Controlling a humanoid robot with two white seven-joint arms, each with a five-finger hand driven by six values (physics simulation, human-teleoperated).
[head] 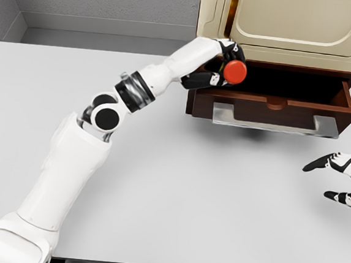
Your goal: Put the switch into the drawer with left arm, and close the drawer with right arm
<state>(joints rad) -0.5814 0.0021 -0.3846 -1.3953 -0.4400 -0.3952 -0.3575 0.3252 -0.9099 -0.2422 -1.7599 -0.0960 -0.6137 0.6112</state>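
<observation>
No legible markings. Left hand grips round red switch over open dark-brown wooden drawer; right hand rests w/ fingers spread at white table's right edge.

Views: one only, the head view; no second view, so no shared region.
Vantage: high, at the robot's head, above the near edge of the table.
Facing: forward and steeply down, toward the far wall.
Nearness: left arm fills the lower left, close to the lens (its shoulder is cut by the bottom edge); the cabinet stands farthest, top cropped.
Coverage: open drawer upper right; right hand clipped at the right edge.
</observation>
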